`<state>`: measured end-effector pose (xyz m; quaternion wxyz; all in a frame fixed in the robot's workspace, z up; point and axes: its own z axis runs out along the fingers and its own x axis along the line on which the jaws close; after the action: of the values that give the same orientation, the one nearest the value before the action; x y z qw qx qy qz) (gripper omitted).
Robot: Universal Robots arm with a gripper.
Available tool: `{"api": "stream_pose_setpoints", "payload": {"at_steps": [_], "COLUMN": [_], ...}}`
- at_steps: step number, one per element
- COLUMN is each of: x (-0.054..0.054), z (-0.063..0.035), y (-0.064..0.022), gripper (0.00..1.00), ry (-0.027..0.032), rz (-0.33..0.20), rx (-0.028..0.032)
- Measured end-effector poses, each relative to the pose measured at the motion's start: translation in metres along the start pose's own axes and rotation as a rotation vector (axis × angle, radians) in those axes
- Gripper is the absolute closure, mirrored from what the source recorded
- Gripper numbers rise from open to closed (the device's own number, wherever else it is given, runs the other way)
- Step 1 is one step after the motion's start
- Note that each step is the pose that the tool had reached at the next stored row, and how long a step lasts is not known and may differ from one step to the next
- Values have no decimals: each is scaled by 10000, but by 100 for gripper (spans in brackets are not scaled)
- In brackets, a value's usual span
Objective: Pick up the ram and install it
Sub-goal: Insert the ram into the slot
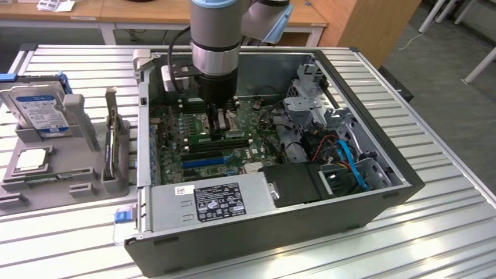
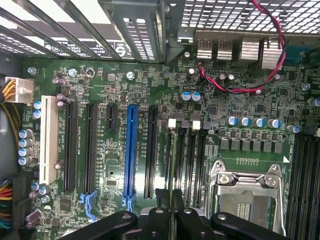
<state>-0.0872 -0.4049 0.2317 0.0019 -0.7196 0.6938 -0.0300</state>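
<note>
**Exterior view, from its left.** A hard drive [image 1: 37, 110] is stood in a grey holder on the slatted surface [image 1: 442, 197]; next comes the open computer case [image 1: 256, 250], over which the arm [image 1: 220, 40] is held almost vertical, wrist pointed straight down, with the claw [image 1: 220, 123] placed just above the motherboard [image 1: 201, 157]; blue cables [image 1: 352, 165] are seen at the right.

**Wrist view.** The ram [image 2: 172, 160] is seen edge-on, pinched between the claw's closed fingers [image 2: 186, 215] and aligned along the black memory slots [image 2: 192, 155] near the processor socket [image 2: 247, 185] (contact with a slot cannot be told).

The ram is judged light, stiff and thin, and fragile at its chips and contacts; it is best gripped by the flat faces near the upper edge, at mid-length.
</note>
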Motion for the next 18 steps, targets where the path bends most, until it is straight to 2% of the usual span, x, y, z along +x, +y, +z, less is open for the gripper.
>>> {"api": "stream_pose_setpoints", "payload": {"at_steps": [11,18], "x": [-3,-4], "z": [77,79], "y": [3,2], "gripper": [87,87], "ry": [0,0], "rz": [0,1], "rx": [1,-2]}}
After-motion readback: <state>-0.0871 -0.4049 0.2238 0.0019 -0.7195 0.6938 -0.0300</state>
